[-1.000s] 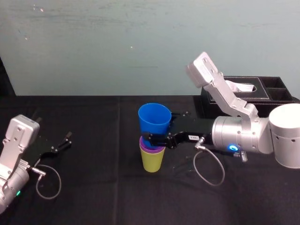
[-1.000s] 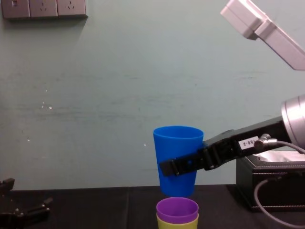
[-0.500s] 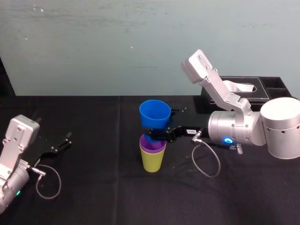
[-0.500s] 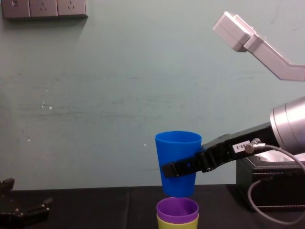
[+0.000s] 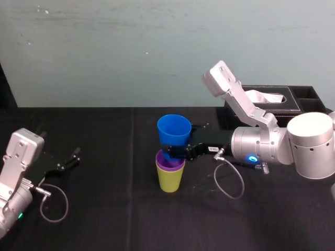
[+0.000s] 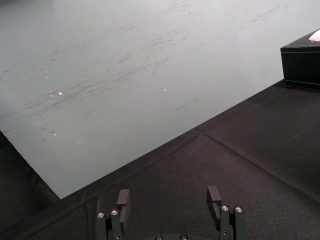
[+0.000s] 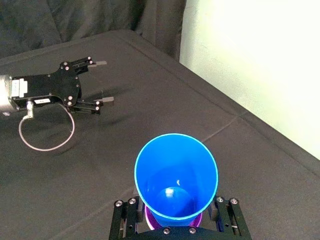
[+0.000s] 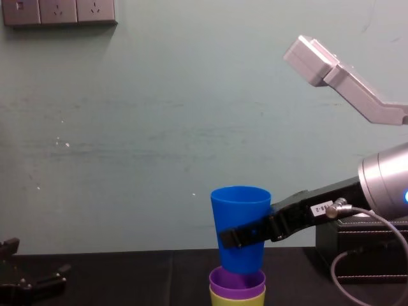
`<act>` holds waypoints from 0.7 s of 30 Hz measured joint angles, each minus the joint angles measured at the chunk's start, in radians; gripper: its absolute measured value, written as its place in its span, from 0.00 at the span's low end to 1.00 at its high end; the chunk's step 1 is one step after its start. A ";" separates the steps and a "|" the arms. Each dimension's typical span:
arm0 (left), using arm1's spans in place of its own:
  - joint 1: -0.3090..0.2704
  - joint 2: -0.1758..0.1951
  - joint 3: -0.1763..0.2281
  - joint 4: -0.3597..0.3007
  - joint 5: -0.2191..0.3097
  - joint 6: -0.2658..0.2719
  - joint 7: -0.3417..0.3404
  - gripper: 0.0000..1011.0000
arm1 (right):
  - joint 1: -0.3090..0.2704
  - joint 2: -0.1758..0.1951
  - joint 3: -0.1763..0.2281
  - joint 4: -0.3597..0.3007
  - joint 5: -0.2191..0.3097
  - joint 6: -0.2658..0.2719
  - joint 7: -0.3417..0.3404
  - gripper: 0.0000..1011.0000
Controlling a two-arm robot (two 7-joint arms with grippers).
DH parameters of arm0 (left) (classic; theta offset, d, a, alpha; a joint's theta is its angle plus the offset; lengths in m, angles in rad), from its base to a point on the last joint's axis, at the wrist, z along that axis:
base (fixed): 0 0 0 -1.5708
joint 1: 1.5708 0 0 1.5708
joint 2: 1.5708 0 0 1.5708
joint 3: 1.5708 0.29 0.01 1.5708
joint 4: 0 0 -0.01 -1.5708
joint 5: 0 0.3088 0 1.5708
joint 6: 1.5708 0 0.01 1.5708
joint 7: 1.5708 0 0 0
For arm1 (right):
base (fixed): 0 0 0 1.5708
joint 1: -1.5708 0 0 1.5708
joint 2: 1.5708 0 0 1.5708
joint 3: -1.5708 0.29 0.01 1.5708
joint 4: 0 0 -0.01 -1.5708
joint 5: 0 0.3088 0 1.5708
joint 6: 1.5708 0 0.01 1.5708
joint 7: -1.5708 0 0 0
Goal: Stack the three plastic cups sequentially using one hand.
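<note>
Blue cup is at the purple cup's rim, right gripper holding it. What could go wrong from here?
1. The right gripper clamps the blue cup low; its fingers may hit the purple cup rim before seating.
2. The yellow-green cup stack stands unheld, left gripper parked far left; an off-centre push may tip it.

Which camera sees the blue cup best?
The chest view: it shows the blue cup side-on, its bottom just inside the purple cup. The head view shows it from above; the right wrist view looks into its mouth.
</note>
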State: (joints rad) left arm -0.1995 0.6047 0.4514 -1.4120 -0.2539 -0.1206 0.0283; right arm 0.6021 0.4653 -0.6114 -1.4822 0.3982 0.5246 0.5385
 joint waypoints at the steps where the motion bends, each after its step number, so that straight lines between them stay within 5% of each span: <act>1: 0.000 0.000 0.000 0.000 0.000 0.000 0.000 0.99 | 0.001 0.000 -0.003 0.004 0.000 -0.002 -0.001 0.70; 21: 0.000 0.000 0.000 0.000 0.000 0.000 0.000 0.99 | 0.012 -0.006 -0.022 0.037 0.002 -0.014 -0.004 0.70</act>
State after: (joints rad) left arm -0.1995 0.6047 0.4514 -1.4120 -0.2539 -0.1205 0.0283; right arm 0.6144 0.4591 -0.6337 -1.4450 0.3997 0.5108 0.5349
